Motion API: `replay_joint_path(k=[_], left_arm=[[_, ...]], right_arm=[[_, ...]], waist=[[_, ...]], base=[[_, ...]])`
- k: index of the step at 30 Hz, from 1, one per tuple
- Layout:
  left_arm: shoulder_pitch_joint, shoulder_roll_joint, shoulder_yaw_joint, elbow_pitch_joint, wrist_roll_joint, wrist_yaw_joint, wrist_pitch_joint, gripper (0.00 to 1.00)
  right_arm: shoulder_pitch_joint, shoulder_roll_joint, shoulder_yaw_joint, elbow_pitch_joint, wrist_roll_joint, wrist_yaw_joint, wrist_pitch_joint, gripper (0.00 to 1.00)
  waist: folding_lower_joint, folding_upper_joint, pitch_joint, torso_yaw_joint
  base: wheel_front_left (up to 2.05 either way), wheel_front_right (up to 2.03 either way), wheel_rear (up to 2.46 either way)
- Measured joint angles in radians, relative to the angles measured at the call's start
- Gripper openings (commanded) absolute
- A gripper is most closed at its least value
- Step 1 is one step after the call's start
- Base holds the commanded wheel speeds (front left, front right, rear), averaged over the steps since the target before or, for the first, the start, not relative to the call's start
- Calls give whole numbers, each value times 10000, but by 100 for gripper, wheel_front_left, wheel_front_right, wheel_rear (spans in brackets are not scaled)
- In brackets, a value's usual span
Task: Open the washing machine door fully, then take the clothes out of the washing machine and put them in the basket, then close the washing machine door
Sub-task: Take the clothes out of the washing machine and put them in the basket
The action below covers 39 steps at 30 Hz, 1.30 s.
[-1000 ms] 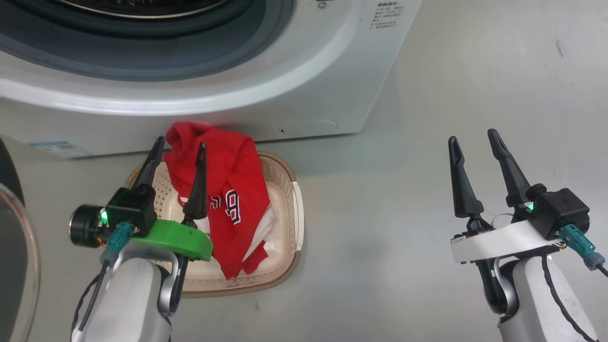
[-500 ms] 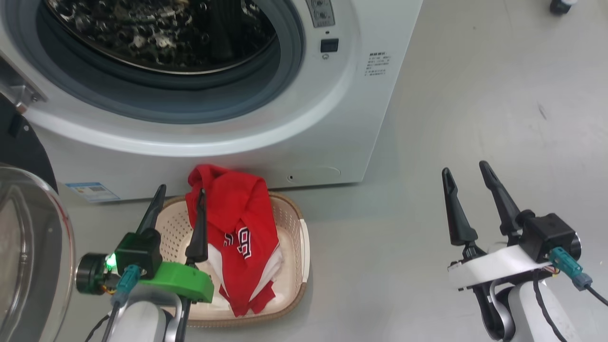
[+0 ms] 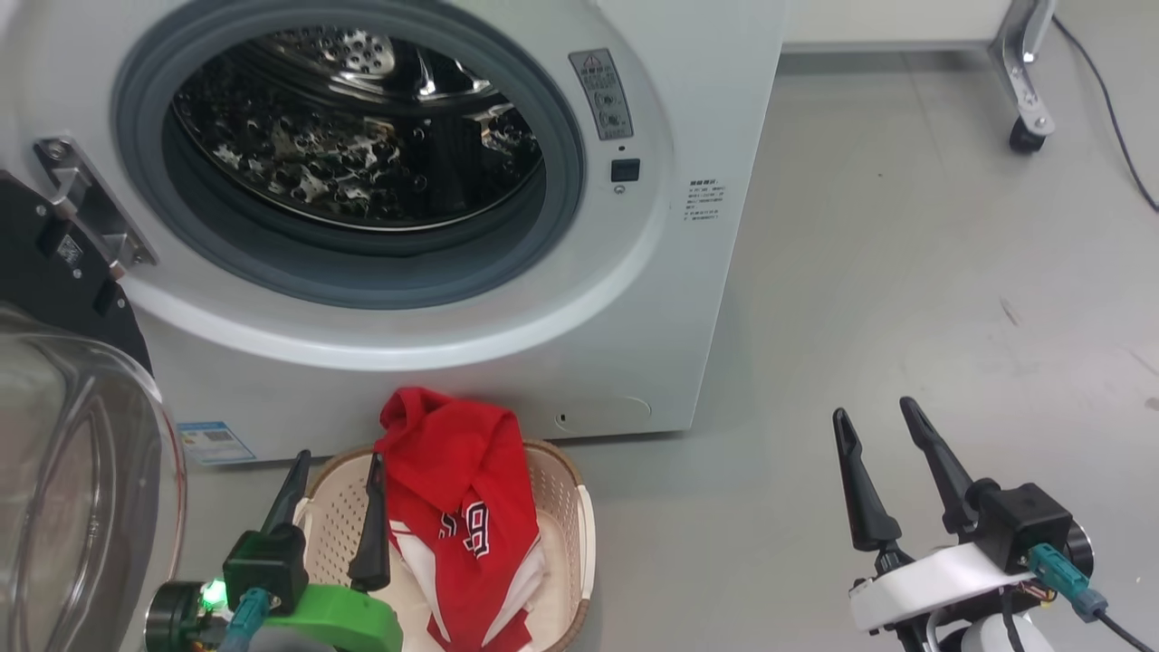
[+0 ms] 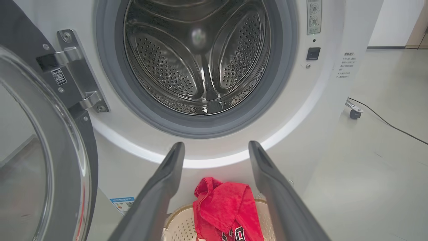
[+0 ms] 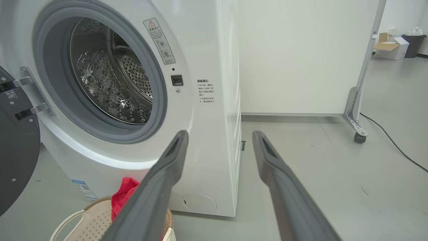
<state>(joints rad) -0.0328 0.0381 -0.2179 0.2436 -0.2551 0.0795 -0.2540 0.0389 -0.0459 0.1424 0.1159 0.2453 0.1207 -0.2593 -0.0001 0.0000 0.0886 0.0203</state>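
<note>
- The left tool (image 3: 339, 457) sits at the lower left of the head view. Its two dark fingers (image 3: 370, 534) point up and stand wide apart.
- Its wrist carries a green collar (image 3: 340, 618) and a black block (image 3: 264, 566), with a small green light lit beside it.
- The right tool (image 3: 874, 409) sits at the lower right, its jaws equally wide and its fingers leaning slightly left.
- Its wrist carries a white collar (image 3: 924, 589).

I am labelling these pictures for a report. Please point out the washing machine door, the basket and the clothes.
washing machine door (image 4: 36, 150), left wrist view, on the clear glass bowl.
basket (image 3: 559, 507), head view, on its right inner wall.
clothes (image 3: 457, 480), head view, on the red fabric above the lettering.
</note>
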Motion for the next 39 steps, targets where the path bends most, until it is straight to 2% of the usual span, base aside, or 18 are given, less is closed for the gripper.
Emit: replay_joint_path(k=[12,39], left_arm=[[851,36,132,-504,-13,138,305,100],[1278,61,153,-1530,-10,213,696,100]], right_arm=[[597,29,226,-113,6,-98,0,100],[736,38,474,-506,107,-318,0,100]], waist=[[0,0,-762,67],[0,0,-683,-28]], base=[[0,0,0],[0,0,0]])
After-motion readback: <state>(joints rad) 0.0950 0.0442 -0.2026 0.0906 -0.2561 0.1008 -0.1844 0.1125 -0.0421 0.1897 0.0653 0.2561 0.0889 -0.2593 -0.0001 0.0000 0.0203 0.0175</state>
